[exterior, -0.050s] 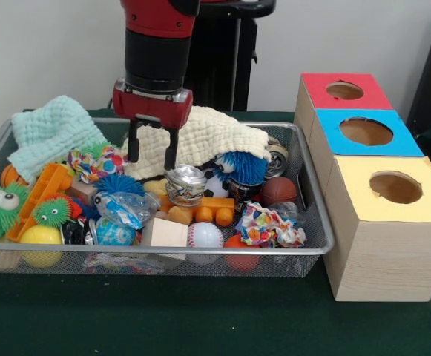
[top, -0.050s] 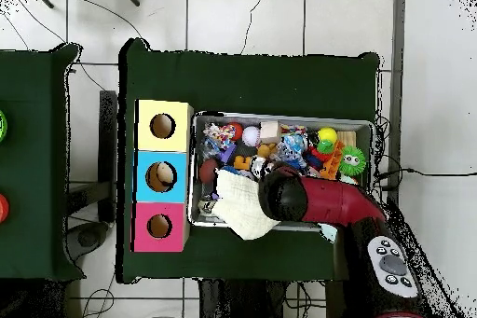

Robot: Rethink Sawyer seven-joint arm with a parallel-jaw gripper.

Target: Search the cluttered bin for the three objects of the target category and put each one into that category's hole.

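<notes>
My gripper [exterior, -0.050s: 153, 153] hangs open over the back middle of the wire mesh bin [exterior, -0.050s: 315, 215], its black fingers [exterior, -0.050s: 134, 147] just above a cream knitted cloth [exterior, -0.050s: 215, 133]. Nothing sits between the fingers. A crushed silver can [exterior, -0.050s: 185, 184] lies right below and slightly to the right of them. Nearby in the clutter are a baseball [exterior, -0.050s: 205, 234], a soccer ball [exterior, -0.050s: 216, 186], a brown ball [exterior, -0.050s: 278, 190], a yellow ball [exterior, -0.050s: 41, 236] and a blue spiky ball [exterior, -0.050s: 242, 167]. In the overhead view the arm [top, -0.050s: 307, 198] covers the gripper.
Three wooden boxes with holes stand beside the bin: red top [exterior, -0.050s: 346, 90], blue top [exterior, -0.050s: 366, 131], yellow top [exterior, -0.050s: 395, 187]. A mint cloth [exterior, -0.050s: 52, 133] drapes the bin's back left corner. Crumpled patterned wrappers [exterior, -0.050s: 271, 226], green fuzzy toys [exterior, -0.050s: 0, 208] and orange blocks [exterior, -0.050s: 44, 189] fill the bin.
</notes>
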